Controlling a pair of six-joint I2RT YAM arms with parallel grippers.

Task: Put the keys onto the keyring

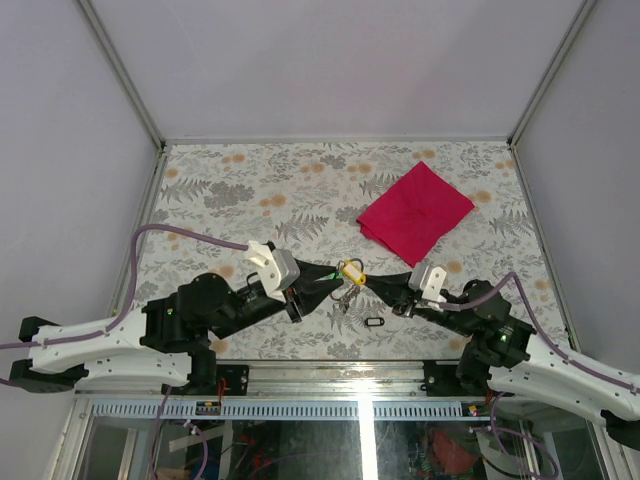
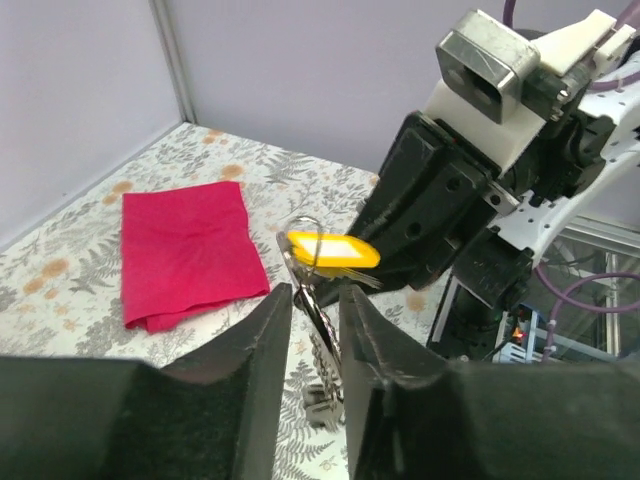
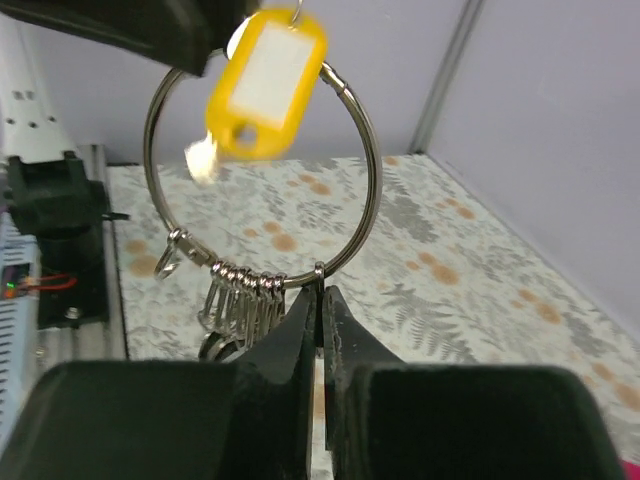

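The keyring (image 3: 365, 150), a silver wire loop, hangs upright above the table between both grippers. A yellow key (image 3: 265, 85) sits at its top, and several small wire loops of other keys (image 3: 240, 290) bunch on its lower rim. My right gripper (image 3: 321, 292) is shut on the ring's bottom edge, where a small loop sits. In the left wrist view the ring (image 2: 303, 262) runs edge-on through the narrow gap of my left gripper (image 2: 315, 295), whose fingers (image 2: 270, 330) stand slightly apart. From above the yellow key (image 1: 351, 270) marks where the two grippers meet. One loose black key (image 1: 374, 322) lies on the table.
A folded red cloth (image 1: 415, 212) lies at the back right on the floral tablecloth (image 1: 250, 180). Grey walls enclose three sides. A metal rail (image 1: 340, 378) runs along the near edge.
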